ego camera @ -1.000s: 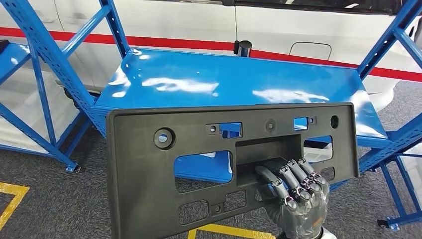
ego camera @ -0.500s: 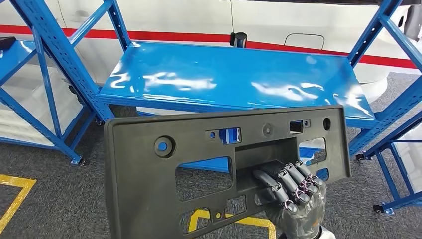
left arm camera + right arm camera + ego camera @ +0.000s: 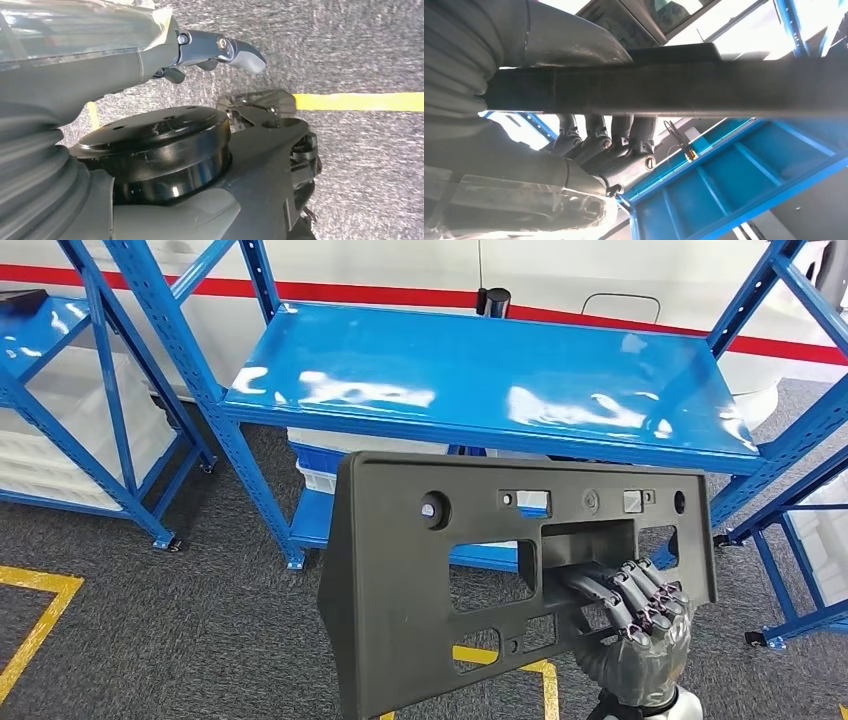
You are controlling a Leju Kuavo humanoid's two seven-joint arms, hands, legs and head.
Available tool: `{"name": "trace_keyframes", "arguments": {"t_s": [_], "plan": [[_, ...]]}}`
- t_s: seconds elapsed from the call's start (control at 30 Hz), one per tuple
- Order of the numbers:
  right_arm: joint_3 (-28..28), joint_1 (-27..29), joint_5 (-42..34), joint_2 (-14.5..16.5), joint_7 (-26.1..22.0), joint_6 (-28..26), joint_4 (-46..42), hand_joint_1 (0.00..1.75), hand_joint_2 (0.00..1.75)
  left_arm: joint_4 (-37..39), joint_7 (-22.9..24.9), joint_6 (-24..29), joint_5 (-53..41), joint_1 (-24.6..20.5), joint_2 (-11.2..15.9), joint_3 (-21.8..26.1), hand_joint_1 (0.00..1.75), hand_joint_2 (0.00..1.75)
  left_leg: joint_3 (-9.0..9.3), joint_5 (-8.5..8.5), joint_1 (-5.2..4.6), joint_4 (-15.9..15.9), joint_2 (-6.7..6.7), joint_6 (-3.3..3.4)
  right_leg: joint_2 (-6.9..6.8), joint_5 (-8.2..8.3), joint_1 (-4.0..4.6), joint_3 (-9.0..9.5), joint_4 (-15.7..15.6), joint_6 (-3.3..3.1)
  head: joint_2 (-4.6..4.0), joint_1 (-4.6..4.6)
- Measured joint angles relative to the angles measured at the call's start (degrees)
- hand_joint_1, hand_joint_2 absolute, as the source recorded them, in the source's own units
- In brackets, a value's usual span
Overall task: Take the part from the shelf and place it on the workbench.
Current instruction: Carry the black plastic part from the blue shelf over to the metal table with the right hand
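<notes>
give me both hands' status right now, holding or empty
Right hand: holds the dark panel part, fingers hooked through its central opening.
Left hand: hangs over the floor, nothing in it; it is open.

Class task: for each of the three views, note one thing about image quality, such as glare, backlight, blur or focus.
Head view: bright glare patches on the glossy blue shelf; the black part and right hand are sharp. Right wrist view: strong backlight blows out the background, leaving the part a dark silhouette. Left wrist view: the near left hand is soft, and the carpet looks streaked.
</notes>
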Motion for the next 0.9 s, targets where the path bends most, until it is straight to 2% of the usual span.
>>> {"name": "trace_keyframes", "arguments": {"t_s": [0.03,0.1,0.13,0.17,0.2,0.23,0.27,0.3,0.33,0.37,0.4,0.47,0.53,0.6,0.8,0.83,0.9], "plan": [[-0.20,-0.01,-0.45,-0.33,0.00,0.00,0.14,1.75,1.75,0.01,0.01,0.21,0.08,0.00,-0.06,0.02,0.00,1.75,-0.51,0.55,-0.03,-0.18,0.10,0.78,0.06,-1.83,-0.02,-1.13,2.46,-0.28,0.00,0.10],[-0.56,-0.01,-2.10,-1.27,0.00,0.00,0.44,1.75,1.75,0.01,0.02,0.99,0.38,0.01,-0.12,0.17,0.00,1.75,-1.74,1.49,-0.30,-0.17,0.26,1.57,0.21,-6.14,-0.08,-3.86,9.81,-0.83,0.00,0.30],[-0.70,-0.03,-3.14,-1.90,0.00,0.00,0.69,1.75,1.75,0.01,0.00,1.46,0.65,0.02,-0.16,0.31,0.00,1.75,-2.38,1.99,-0.42,-0.16,0.32,1.70,0.26,-7.40,-0.06,-4.67,12.98,-0.72,0.00,0.33],[-0.82,-0.14,-4.14,-2.62,0.00,0.00,1.03,1.75,1.75,0.01,-0.05,1.91,0.95,0.04,-0.20,0.50,0.00,1.75,-3.02,2.49,-0.50,-0.13,0.37,1.69,0.31,-7.64,-0.05,-4.60,14.47,-0.36,0.00,0.35],[-0.87,-0.40,-5.13,-3.31,0.00,0.00,1.46,1.75,1.75,0.01,-0.14,2.36,1.30,0.05,-0.26,0.75,0.00,1.75,-3.62,2.98,-0.55,-0.09,0.40,1.61,0.33,-6.91,-0.06,-3.44,13.78,0.15,0.00,0.39],[-0.89,-0.86,-6.22,-4.08,0.00,0.00,2.01,1.75,1.75,0.01,-0.23,2.86,1.72,0.06,-0.34,1.04,0.00,1.75,-4.19,3.46,-0.57,-0.06,0.42,1.48,0.33,-5.69,-0.10,-1.39,11.31,0.66,0.00,0.39],[-0.86,-1.69,-7.37,-4.86,0.00,0.00,2.68,1.75,1.75,-0.01,-0.30,3.40,2.18,0.03,-0.42,1.37,0.00,1.75,-4.68,3.94,-0.59,0.00,0.44,1.25,0.33,-4.62,-0.18,1.54,7.11,0.98,0.00,0.40],[-0.80,-2.83,-8.54,-5.66,0.00,0.00,3.47,1.75,1.75,-0.01,-0.32,3.96,2.61,-0.01,-0.50,1.74,0.00,1.75,-5.15,4.41,-0.69,0.08,0.44,0.96,0.42,-4.03,-0.13,4.45,2.74,1.04,0.00,0.45],[-0.69,-4.15,-9.65,-6.44,0.00,0.00,4.40,1.75,1.75,-0.02,-0.32,4.40,2.98,-0.02,-0.58,2.08,0.00,1.75,-5.49,4.89,-0.83,0.11,0.49,0.63,0.57,-3.77,0.01,6.42,-0.51,0.91,0.00,0.43],[-0.46,-5.63,-10.69,-7.21,0.00,0.00,5.54,1.75,1.75,-0.02,-0.26,4.73,3.25,-0.05,-0.64,2.43,0.00,1.75,-5.74,5.36,-0.97,0.16,0.53,0.30,0.74,-3.80,0.17,7.44,-2.60,0.62,0.00,0.46],[-0.11,-7.09,-11.73,-7.92,0.00,0.00,6.83,1.75,1.75,-0.02,-0.16,4.93,3.38,-0.04,-0.68,2.73,0.00,1.75,-5.93,5.80,-1.07,0.13,0.56,0.03,0.90,-3.75,0.41,7.37,-3.12,0.28,0.00,0.46],[1.18,-10.56,-14.42,-9.35,0.00,-0.01,10.16,1.75,1.75,0.00,0.08,5.27,3.40,0.00,-0.73,3.13,0.00,1.75,-6.39,5.95,-0.95,0.39,0.50,-0.49,0.95,-3.04,0.06,6.38,-2.95,-0.70,0.00,0.44],[2.83,-14.44,-17.17,-10.59,0.00,-0.01,13.60,1.75,1.75,0.01,0.20,5.70,3.36,0.01,-0.75,3.27,0.00,1.75,-7.52,3.53,-0.73,2.47,0.33,-0.98,0.85,-2.07,-0.40,5.80,-2.97,-1.99,0.00,0.29],[3.70,-16.32,-18.23,-11.10,0.00,0.00,15.19,1.75,1.75,0.01,0.23,5.88,3.35,-0.02,-0.79,3.31,0.00,1.75,-8.29,1.29,-0.63,4.37,0.24,-1.18,0.79,-1.58,-0.39,5.47,-2.92,-2.63,0.00,0.16],[3.78,-16.56,-18.22,-11.14,0.00,0.00,15.33,1.75,1.75,0.01,0.23,5.90,3.36,-0.02,-0.80,3.32,0.00,1.75,-8.46,0.83,-0.63,4.92,0.23,-1.23,0.79,-1.52,-0.38,5.40,-2.92,-2.72,0.00,0.14],[3.92,-16.89,-18.16,-11.19,0.00,0.00,15.60,1.75,1.75,0.01,0.23,5.92,3.39,-0.01,-0.81,3.33,0.00,1.75,-8.78,0.11,-0.63,5.94,0.21,-1.29,0.78,-1.42,-0.33,5.28,-2.92,-2.80,0.00,0.12],[4.56,-17.97,-17.14,-11.27,-0.01,0.00,16.78,1.75,1.75,0.01,0.21,5.97,3.67,0.00,-0.83,3.55,0.00,1.75,-10.38,-2.94,-0.56,11.45,0.16,-1.61,0.60,-0.95,-0.05,4.70,-2.88,-3.04,0.00,0.12]]}}
